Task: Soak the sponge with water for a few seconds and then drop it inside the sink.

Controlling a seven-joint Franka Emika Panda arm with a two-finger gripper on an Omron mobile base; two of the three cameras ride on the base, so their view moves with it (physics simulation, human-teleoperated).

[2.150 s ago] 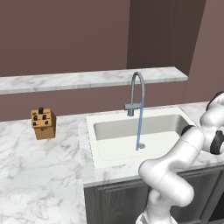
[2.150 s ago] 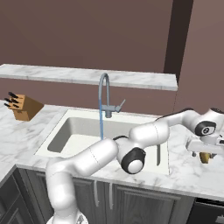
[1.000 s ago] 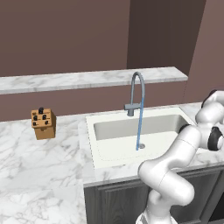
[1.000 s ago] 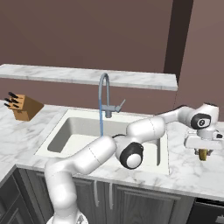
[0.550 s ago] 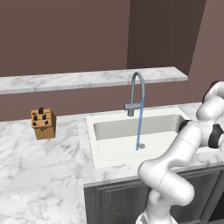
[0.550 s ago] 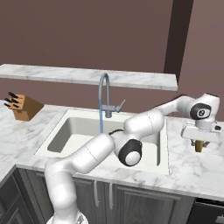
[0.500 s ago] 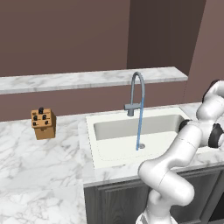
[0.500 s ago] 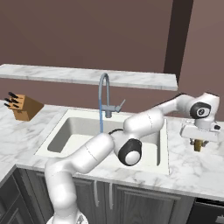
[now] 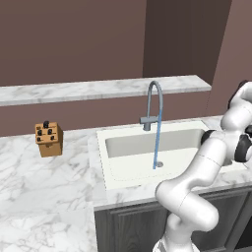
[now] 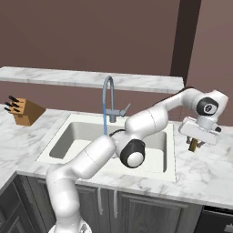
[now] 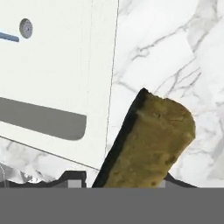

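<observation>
The sponge (image 10: pixel 195 146) is an olive-green lump pinched in my gripper (image 10: pixel 196 143), which is shut on it. It hangs a little above the marble counter just right of the sink (image 10: pixel 169 157). In the hand view the sponge (image 11: pixel 151 140) looms large and shows between my fingertips; beneath it lies marble, with the sink's white rim (image 11: pixel 100 87) to its left. The water (image 9: pixel 157 142) runs as a thin pale-blue stream from the tap down to the drain (image 9: pixel 159 164). The water (image 11: pixel 8 37) and drain (image 11: pixel 26 27) sit at the hand view's upper left.
A grey arched faucet (image 9: pixel 153 106) stands at the back of the sink (image 9: pixel 115 174). A brown knife block (image 9: pixel 48 139) sits on the counter far left. A marble ledge (image 9: pixel 98 88) runs along the back wall. My own arm stretches over the basin in the right base view.
My gripper has lifted the sponge slightly and carried it left, closer to the sink's right rim. The water keeps running.
</observation>
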